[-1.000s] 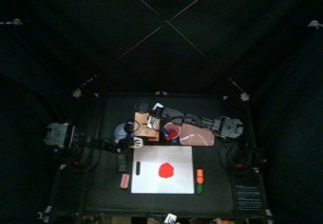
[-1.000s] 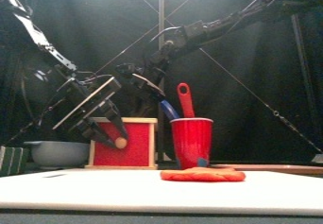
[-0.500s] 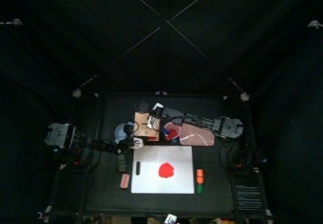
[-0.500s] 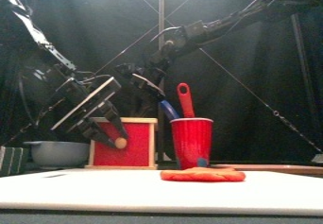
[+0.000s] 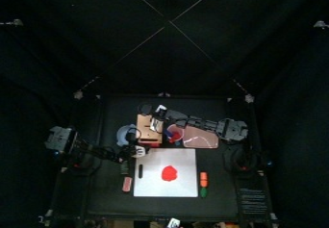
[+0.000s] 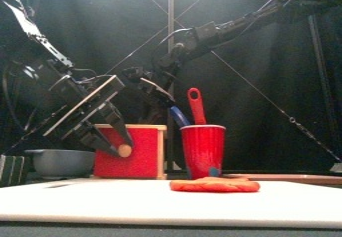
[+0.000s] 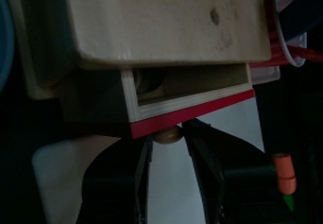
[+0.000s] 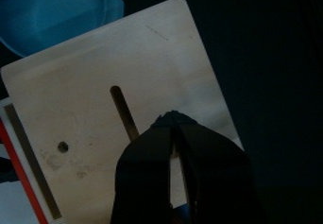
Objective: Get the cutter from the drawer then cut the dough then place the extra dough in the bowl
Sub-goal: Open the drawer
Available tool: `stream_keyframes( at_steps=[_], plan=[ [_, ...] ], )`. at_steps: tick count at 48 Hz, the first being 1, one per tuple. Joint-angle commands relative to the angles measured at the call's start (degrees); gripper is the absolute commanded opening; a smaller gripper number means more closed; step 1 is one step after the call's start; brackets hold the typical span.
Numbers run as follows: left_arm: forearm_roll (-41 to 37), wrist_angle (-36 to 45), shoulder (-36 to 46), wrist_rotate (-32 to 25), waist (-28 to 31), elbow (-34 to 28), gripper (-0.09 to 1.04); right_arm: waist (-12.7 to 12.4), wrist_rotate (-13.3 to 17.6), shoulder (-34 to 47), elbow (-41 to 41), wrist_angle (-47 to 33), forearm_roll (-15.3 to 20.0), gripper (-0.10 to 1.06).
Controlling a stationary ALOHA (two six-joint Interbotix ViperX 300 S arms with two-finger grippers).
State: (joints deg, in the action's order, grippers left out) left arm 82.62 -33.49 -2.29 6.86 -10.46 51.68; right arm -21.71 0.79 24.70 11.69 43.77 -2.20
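Note:
The pale wooden box (image 5: 150, 131) stands behind the white cutting board (image 5: 184, 159); its top fills the right wrist view (image 8: 101, 105). My left gripper (image 7: 177, 138) is shut on the knob (image 6: 124, 151) of the red drawer front (image 6: 140, 159). The drawer (image 7: 190, 86) stands partly pulled out, its inside dark. My right gripper (image 8: 173, 122) is shut, with its tips down on the box's top beside the slot. A flat red dough disc (image 6: 214, 185) lies on the board. The blue-grey bowl (image 6: 60, 162) sits left of the box.
A red cup (image 6: 203, 151) with a blue knife (image 6: 178, 116) and a red knife (image 6: 195, 103) stands right of the box, close to the right arm. An orange carrot toy (image 5: 202, 181) lies at the board's right edge, a small red toy (image 5: 125, 186) at its left.
My left gripper has drawn back toward the table's front with the knob, and the drawer has slid a little further out. The right gripper stays on the box.

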Motion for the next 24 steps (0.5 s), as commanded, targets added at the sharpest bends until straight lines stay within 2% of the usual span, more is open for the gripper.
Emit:
stream_keyframes(
  at_steps=[1,24],
  plan=[
    [1.4,-0.1,0.1,-0.1,-2.6,-0.4,0.63,0.0,-0.1,-1.2,0.3,0.4,0.0,0.02],
    [4.9,-0.3,0.1,-0.1,-7.0,-1.1,0.63,0.0,-0.1,-1.2,0.2,0.5,0.0,0.02]
  ],
)
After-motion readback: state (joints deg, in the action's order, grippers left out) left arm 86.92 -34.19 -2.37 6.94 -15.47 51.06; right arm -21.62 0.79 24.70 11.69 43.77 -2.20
